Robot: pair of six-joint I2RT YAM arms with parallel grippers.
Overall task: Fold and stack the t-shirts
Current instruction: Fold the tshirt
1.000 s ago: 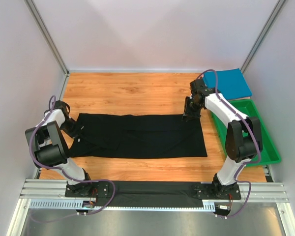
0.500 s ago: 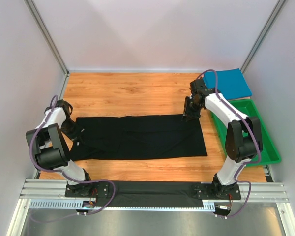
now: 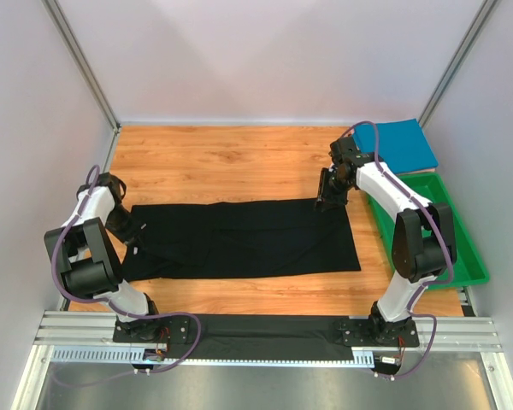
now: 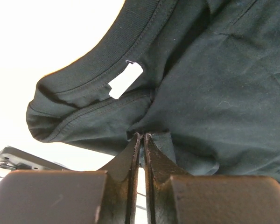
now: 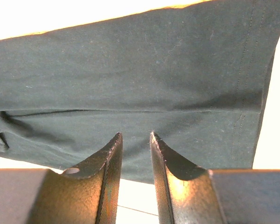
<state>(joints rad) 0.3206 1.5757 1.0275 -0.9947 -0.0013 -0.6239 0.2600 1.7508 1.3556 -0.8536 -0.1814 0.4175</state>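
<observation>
Left claw (image 4: 141,135) clenches the black t-shirt (image 3: 239,239) collar at 9 o'clock; right claw (image 5: 135,135), parted, should pinch the hem first.

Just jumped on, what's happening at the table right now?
Both arms are at the black t-shirt, which lies on the table folded into a long strip. The left gripper is shut on cloth by the collar end. The right gripper sits open over the far right corner. A folded teal t-shirt lies at the back right, beyond the green tray.
</observation>
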